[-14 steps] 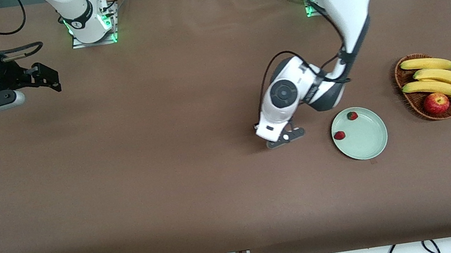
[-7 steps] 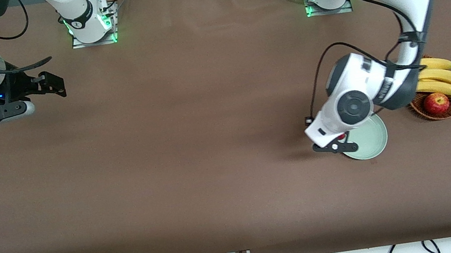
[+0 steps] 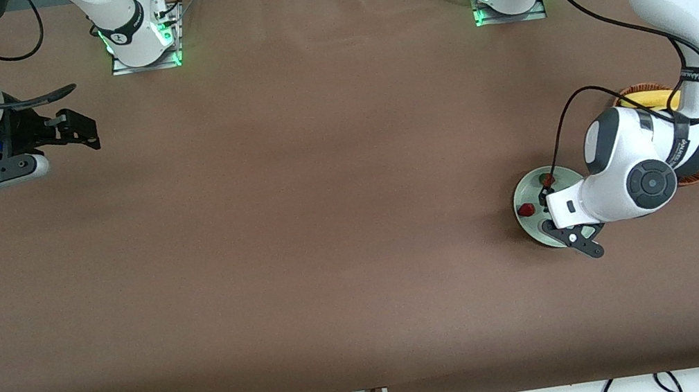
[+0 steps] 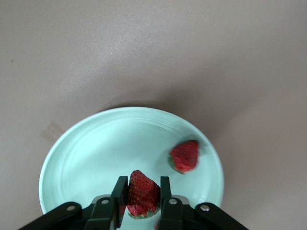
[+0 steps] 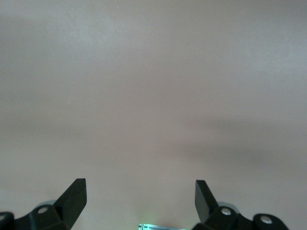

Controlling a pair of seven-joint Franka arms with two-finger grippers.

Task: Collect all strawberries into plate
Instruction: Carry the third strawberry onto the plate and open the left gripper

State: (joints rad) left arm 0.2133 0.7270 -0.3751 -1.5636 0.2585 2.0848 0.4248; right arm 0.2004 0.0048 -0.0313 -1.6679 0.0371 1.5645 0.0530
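While the left hand [image 4: 144, 199] hangs over the pale green plate [image 3: 532, 229], its fingers [image 4: 120, 189] are closed on a strawberry [image 4: 142, 194], which sits between them in the left wrist view. Two more strawberries lie on the plate: one [image 3: 525, 209] toward the right arm's end of it, another [image 3: 548, 179] by the rim farthest from the front camera. That plate sits on the brown surface [image 3: 299, 232] just beside a wicker basket [image 3: 696, 172] with bananas [image 3: 650, 99], mostly hidden by the left arm. At its own end of the surface the right hand [image 5: 140, 199] waits above bare brown cloth, fingers spread wide and holding nothing.
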